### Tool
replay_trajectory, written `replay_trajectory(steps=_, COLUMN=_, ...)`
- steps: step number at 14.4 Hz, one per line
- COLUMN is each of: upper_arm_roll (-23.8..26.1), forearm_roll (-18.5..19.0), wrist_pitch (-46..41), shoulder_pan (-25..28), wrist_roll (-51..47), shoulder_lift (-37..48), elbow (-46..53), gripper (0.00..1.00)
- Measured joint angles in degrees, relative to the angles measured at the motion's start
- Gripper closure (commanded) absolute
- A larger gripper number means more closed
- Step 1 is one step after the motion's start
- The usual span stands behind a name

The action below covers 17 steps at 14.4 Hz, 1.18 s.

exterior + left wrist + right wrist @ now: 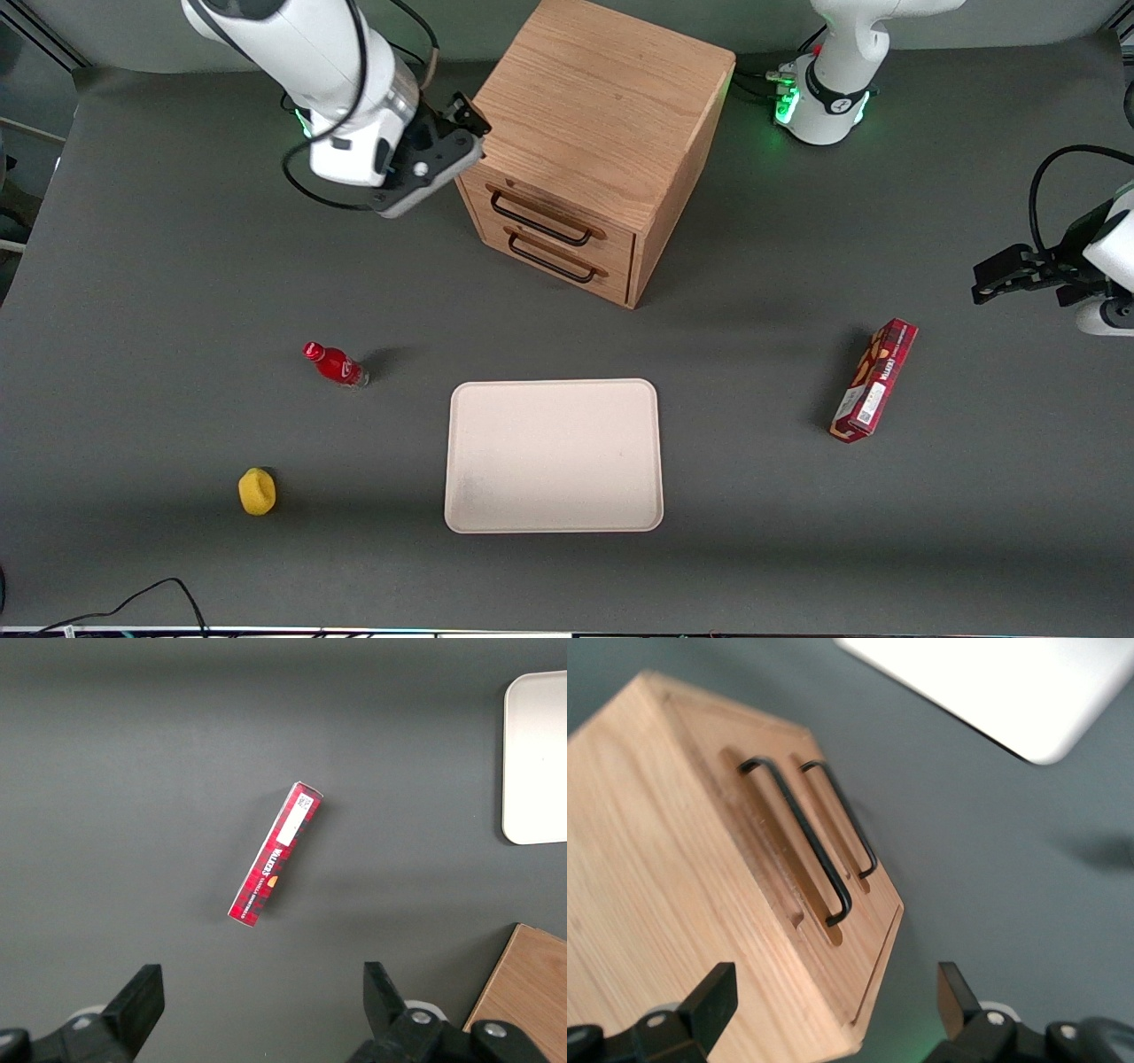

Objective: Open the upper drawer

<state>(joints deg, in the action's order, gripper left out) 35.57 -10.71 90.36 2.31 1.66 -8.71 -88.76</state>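
Observation:
The wooden cabinet stands farthest from the front camera, mid-table. Its upper drawer is shut flush, and the long black bar handle lies across its front. The bottom drawer below it is shut too. My gripper hovers open beside the cabinet's top corner at the working arm's end, touching nothing. In the right wrist view the gripper straddles that corner of the cabinet. The upper drawer's handle and the bottom one lie ahead of the fingers.
A cream tray lies in front of the cabinet, nearer the camera. A red bottle and a yellow object sit toward the working arm's end. A red box lies toward the parked arm's end.

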Motion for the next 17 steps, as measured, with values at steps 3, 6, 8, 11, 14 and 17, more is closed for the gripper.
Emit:
replay_trajectory(steps=3, upper_arm_roll=0.1, forearm_roll=-2.3, wrist_pitch=2.2, shoulder_pan=-0.2, wrist_roll=12.9, shoulder_lift=-7.0, elbow=0.0, gripper=0.0)
replay_trajectory(steps=6, upper_arm_roll=0.4, forearm_roll=-3.1, wrist_pitch=6.1, shoulder_pan=0.0, wrist_roll=15.7, shoulder_lift=-12.9, elbow=0.1, gripper=0.0)
replay_trajectory(steps=8, upper_arm_roll=1.0, forearm_roll=-3.2, wrist_pitch=8.4, shoulder_pan=1.0, wrist_roll=15.8, shoulder_lift=-15.3, elbow=0.1, gripper=0.0)
replay_trajectory(steps=11, upper_arm_roll=1.9, forearm_roll=-3.2, wrist_pitch=10.3, shoulder_pan=2.2, wrist_roll=15.8, shoulder_lift=-17.5, elbow=-0.2, gripper=0.0)
replay_trajectory(steps=14, upper_arm_roll=2.2, forearm_roll=-3.2, wrist_pitch=11.4, shoulder_pan=2.4, wrist_roll=15.8, shoulder_lift=-17.9, elbow=-1.7, gripper=0.0)
replay_trajectory(steps=17, upper_arm_roll=2.1, forearm_roll=-2.7, wrist_pitch=12.2, shoulder_pan=2.3, wrist_roll=15.8, shoulder_lift=-18.5, elbow=-2.7, gripper=0.0)
